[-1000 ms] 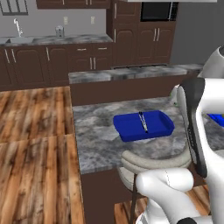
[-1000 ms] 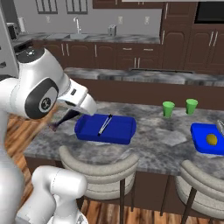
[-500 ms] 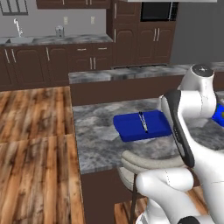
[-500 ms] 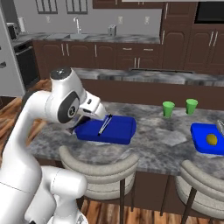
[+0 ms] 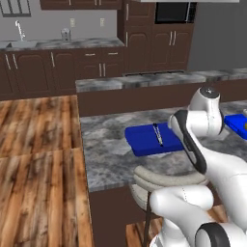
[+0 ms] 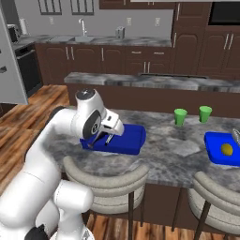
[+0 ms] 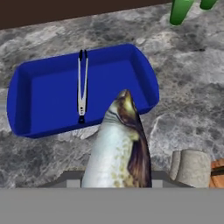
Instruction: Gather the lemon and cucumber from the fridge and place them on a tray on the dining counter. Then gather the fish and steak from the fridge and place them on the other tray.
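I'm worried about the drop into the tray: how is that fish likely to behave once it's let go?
The fish looks long and smooth-skinned, so it may be slippery and slide a little on landing. It juts well past the hand, so it could swing or flop if limp. The near tray has a low rim and tongs inside, so it might land across them.

This is a home kitchen. At twelve o'clock runs a wall of dark-wood cabinets (image 5: 91, 67) under a grey stone worktop, with a sink and tap (image 6: 82, 27) at eleven o'clock and a built-in black oven (image 5: 174, 11) at one o'clock. A grey fridge door (image 6: 8, 61) stands at nine o'clock. The floor (image 5: 38, 159) is wooden plank. In the middle stands a marbled dining counter (image 6: 164, 150) with padded stools (image 6: 105, 180) at six o'clock, and two green cups (image 6: 180, 116) on it.
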